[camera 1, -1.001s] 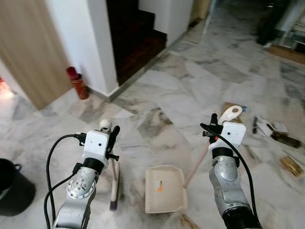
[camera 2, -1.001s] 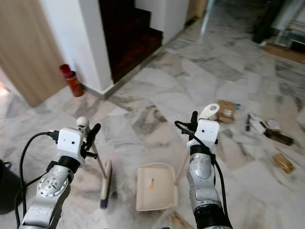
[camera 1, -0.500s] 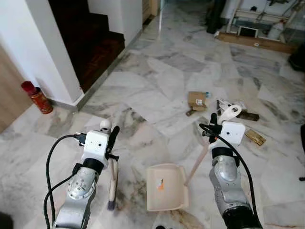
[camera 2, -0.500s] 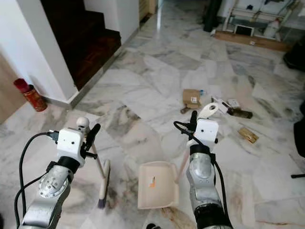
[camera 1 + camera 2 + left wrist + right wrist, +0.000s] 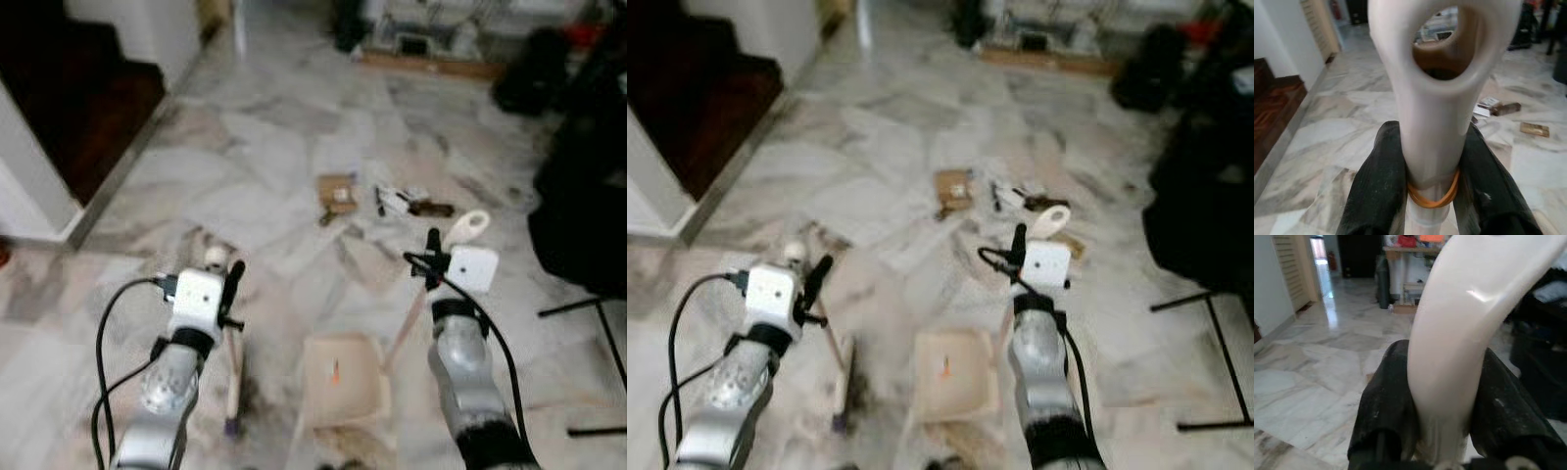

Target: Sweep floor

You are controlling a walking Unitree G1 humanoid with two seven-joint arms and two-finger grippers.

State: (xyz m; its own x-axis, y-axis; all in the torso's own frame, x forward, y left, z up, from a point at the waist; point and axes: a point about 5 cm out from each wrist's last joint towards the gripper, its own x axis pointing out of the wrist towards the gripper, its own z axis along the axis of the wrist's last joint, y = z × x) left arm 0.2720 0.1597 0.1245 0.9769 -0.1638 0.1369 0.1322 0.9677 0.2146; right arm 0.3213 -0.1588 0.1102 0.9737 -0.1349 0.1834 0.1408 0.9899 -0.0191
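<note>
Litter [image 5: 338, 192] on marble floor [image 5: 255, 157]

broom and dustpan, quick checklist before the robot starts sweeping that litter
1. Left gripper shut on broom handle: ok.
2. Right gripper shut on dustpan handle: ok.
3. Dustpan tray low in front of the robot, between the arms: ok.
4. Broom head down at the floor: ok; contact cannot tell.
5. Litter ahead on the marble floor, beyond the dustpan: ok.
6. Head views sharp enough to aim: not ok, blurred.
</note>
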